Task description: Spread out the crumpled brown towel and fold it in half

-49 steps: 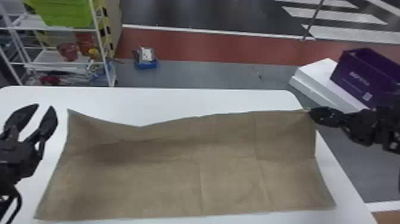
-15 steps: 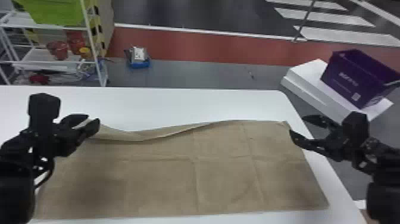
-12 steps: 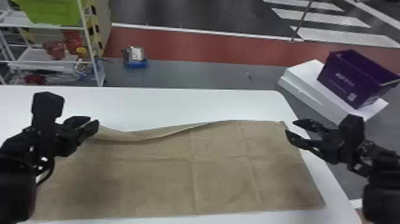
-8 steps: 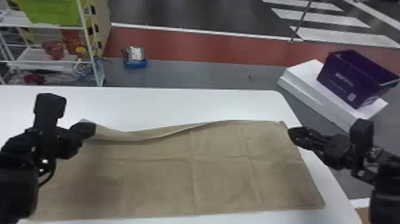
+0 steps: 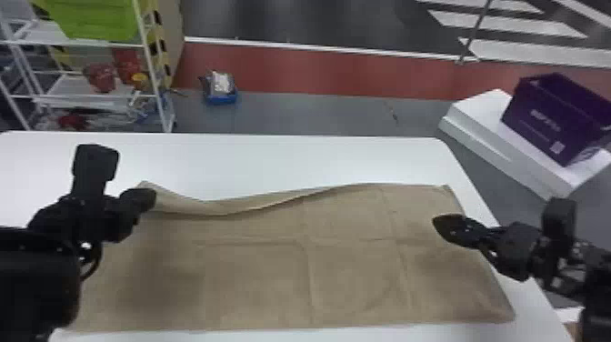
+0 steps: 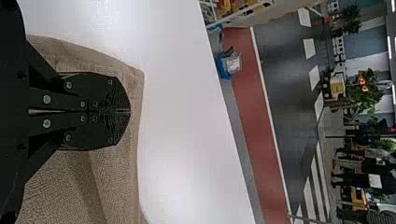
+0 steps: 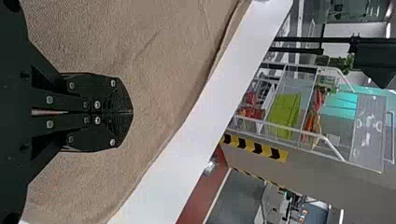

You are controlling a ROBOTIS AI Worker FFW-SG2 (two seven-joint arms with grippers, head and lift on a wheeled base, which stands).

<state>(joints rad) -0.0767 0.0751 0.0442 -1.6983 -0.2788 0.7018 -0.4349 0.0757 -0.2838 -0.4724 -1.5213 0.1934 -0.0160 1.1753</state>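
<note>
The brown towel [image 5: 254, 273] lies spread across the white table [image 5: 291, 159], its far edge wavy and partly turned over towards the left. My left gripper [image 5: 149, 200] is at the towel's far-left corner; in the left wrist view the same gripper [image 6: 130, 111] has its fingers together, with towel [image 6: 116, 186] behind them and no cloth visible between. Over the towel's right side is my right gripper [image 5: 438, 223]. Seen from the right wrist, that gripper [image 7: 132, 112] is shut too, with no cloth between its tips and the towel [image 7: 163, 70] beyond it.
A purple bin [image 5: 545, 118] sits on a white block [image 5: 482, 136] beyond the table's right edge. A wire shelf [image 5: 95, 95] with a green crate [image 5: 95, 20] stands at the back left, and a blue item [image 5: 220, 95] is on the floor.
The left gripper came in over the far-left corner and closed. The right gripper let go of the far-right corner, then closed and moved slightly inward. The towel's far-right corner has sunk onto the table.
</note>
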